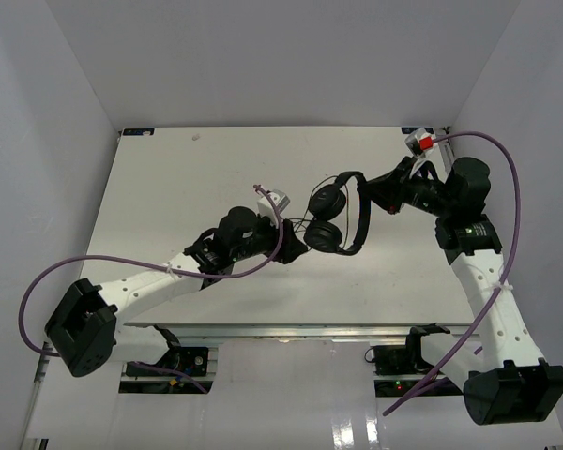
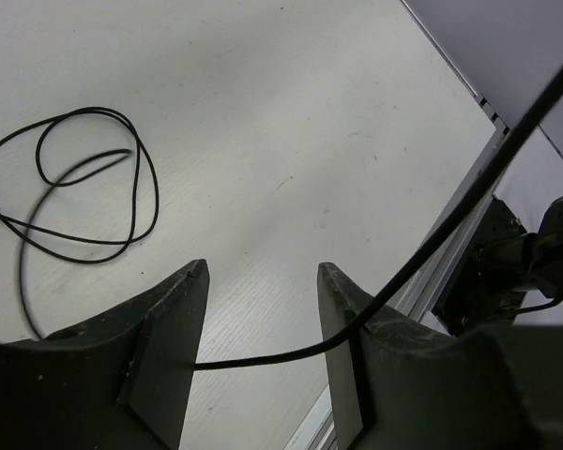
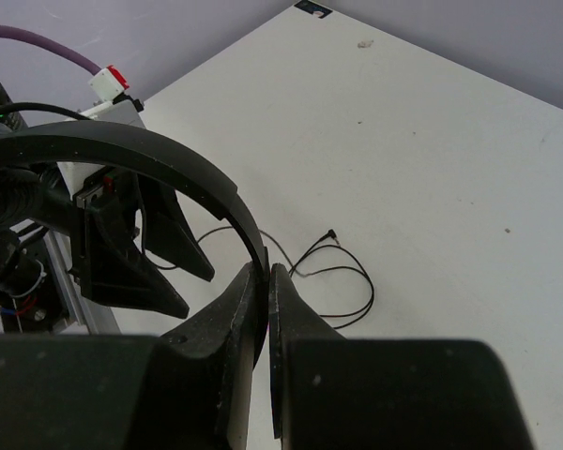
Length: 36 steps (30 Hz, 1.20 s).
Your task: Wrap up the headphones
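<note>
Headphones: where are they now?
Top view, centre of the table: headphones, headband clamped in the right pincer, open left pincer beside the lower cup.

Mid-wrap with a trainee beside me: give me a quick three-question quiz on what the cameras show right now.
1. True or false: the right pincer is shut on the curved headband of the black over-ear headphones.
2. The left pincer is: A) open, with cord passing between its fingers; B) shut on an ear cup; C) out of view.
3. Fill in: slack of the thin black cord lies looped on the white ____.
Key: 1 true; 2 A; 3 table.
</note>
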Tool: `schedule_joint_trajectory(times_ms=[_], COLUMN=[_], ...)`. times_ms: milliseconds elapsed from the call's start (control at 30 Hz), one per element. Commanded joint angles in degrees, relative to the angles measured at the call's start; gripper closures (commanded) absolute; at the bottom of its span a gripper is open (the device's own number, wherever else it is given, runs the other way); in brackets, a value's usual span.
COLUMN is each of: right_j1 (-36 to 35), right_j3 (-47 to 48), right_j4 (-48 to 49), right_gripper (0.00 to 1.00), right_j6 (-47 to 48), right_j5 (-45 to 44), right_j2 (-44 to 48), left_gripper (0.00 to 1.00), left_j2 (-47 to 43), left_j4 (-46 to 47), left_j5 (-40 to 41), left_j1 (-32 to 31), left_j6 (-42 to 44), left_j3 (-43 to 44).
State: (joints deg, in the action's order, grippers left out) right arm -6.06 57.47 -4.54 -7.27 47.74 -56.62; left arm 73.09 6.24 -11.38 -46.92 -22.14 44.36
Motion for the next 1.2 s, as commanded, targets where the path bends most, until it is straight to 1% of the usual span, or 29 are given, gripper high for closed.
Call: schedule_joint_trajectory(times_ms=[0,200,367,567,633,667,767,867,967,1033,1167], right_j1=[0.9,1.6,1.8,2.0,2.1,2.1,2.2,2.2,2.2,2.2,2.2], right_j3=[3.9,6.2,8.0,9.0,9.2,9.2,9.6,10.2,10.7,10.9,11.2], right_j4=[2.0,1.9,1.6,1.6,1.6,1.6,1.4,1.3,1.1,0.7,0.3], right_gripper=[0.92,0.92,0.92,0.92,0.92,0.92,0.92,0.92,0.92,0.92,0.92], right_j6=[-5.2,-8.1,-10.8,-12.7,-13.3,-13.6,-13.9,-14.4,-14.8,-15.0,-15.3], right_j5=[2.5,3.2,3.5,4.1,4.5,4.5,4.7,4.7,4.7,4.7,4.8], right_j2=[-0.1,-0.5,-0.7,-0.4,-0.3,-0.3,0.0,-0.1,-0.2,-0.1,0.1], left_gripper=[0.39,0.38,0.37,0.36,0.32,0.27,0.25,0.24,0.21,0.20,0.20], left_j2=[-3.0,-2.4,-1.4,2.6,3.3,3.6,4.0,6.2,9.7,12.6,18.6], left_j4=[10.2,18.6,28.6,37.2,41.1,43.0,49.7,51.8,55.0,56.6,53.5], left_j5=[-3.4,-5.4,-5.7,-4.9,-3.7,-1.8,1.6,1.3,-4.8,-6.7,-5.3], left_j1=[0.3,0.3,0.3,0.2,0.2,-0.1,-0.3,-0.4,-0.9,-1.7,-3.4], left_j6=[0.0,0.8,2.1,2.7,3.2,3.6,6.3,8.9,10.9,11.9,14.8], left_j3=[-3.7,-8.7,-13.7,-15.6,-16.4,-17.9,-20.2,-19.8,-18.6,-17.2,-11.9])
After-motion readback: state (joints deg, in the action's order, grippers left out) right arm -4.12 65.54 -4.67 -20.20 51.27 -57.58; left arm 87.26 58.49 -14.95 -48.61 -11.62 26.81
